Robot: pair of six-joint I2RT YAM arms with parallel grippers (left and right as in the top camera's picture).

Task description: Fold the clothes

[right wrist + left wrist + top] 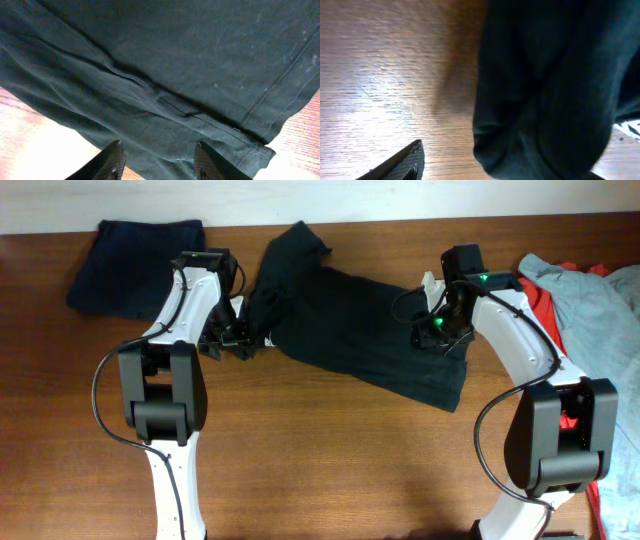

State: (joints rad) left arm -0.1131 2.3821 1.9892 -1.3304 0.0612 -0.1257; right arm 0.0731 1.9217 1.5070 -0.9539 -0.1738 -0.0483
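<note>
A black short-sleeved T-shirt (360,320) lies crumpled across the middle of the wooden table. My left gripper (236,332) is at its left edge, next to a small white mark (268,340). In the left wrist view one finger (405,165) shows apart from a bunched fold of the shirt (550,90); the other finger is hidden by cloth. My right gripper (440,332) hovers over the shirt's right part. In the right wrist view its fingers (160,160) are part open just above a hemmed edge of the shirt (165,75).
A folded navy garment (135,265) lies at the back left. A pale grey-blue garment (590,295) lies over red cloth (546,308) at the right edge. Bare wood (340,460) spans the front of the table.
</note>
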